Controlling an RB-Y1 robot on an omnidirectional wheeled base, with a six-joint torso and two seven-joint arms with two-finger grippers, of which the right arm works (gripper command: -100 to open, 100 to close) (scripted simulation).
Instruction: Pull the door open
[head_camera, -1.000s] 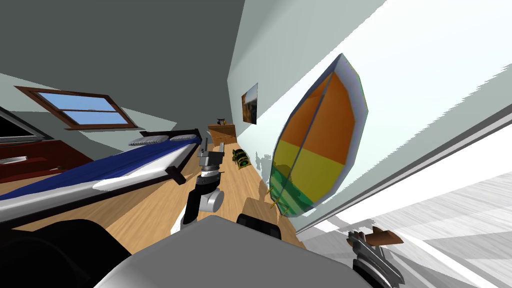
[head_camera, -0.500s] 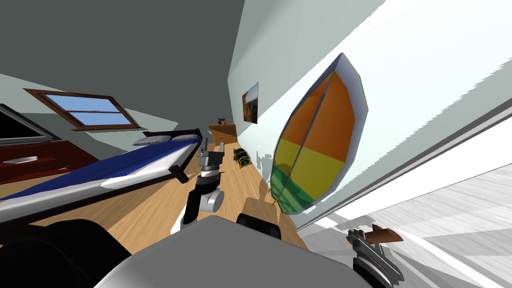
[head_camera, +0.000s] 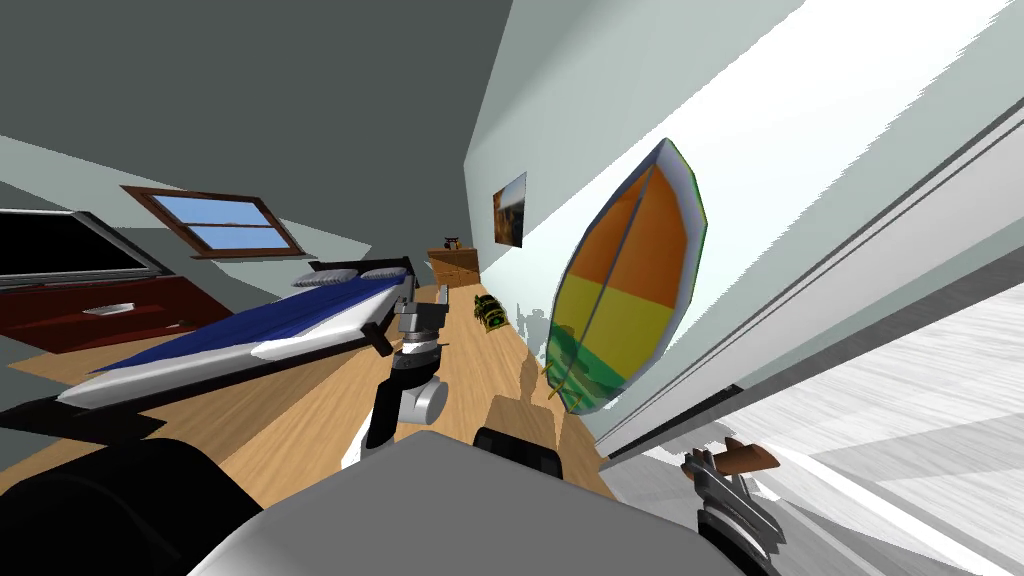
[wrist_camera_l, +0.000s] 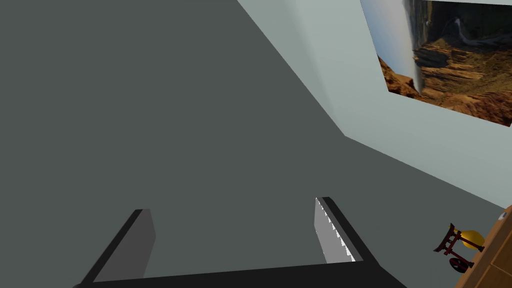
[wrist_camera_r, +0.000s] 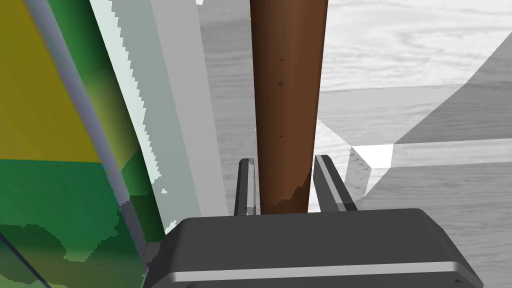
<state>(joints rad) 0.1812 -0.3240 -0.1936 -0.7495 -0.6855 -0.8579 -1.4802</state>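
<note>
The pale green-white wall (head_camera: 760, 150) runs off ahead of the right jaws, and the task's thing, a broad light grey wood-grained door (head_camera: 900, 400), lies just beyond those jaws on their outer side. A dark strip shows between its near edge and the grey door frame (head_camera: 850, 270), so I judge the door to be a little way off its frame, with most of the swing yet to come.

A bed with a blue cover (head_camera: 260, 330) stands well apart from both pairs of jaws, across the wooden floor (head_camera: 300, 420).

An oval board banded orange, yellow and green (head_camera: 625, 290) leans on the wall near the right jaws, on their inner side. It could be in the way if the arm draws back wide.

The long brown door handle (wrist_camera_r: 287, 100) runs straight out from between the right jaws. Their two thin fingers (wrist_camera_r: 330, 182) press its sides near its root, clamped on it, most likely so the pull carries into the door without slipping.

The left jaws sit in front of the chest, well clear of the door, fingers (wrist_camera_l: 335, 235) apart and holding nothing; that arm seems parked out of the way.
</note>
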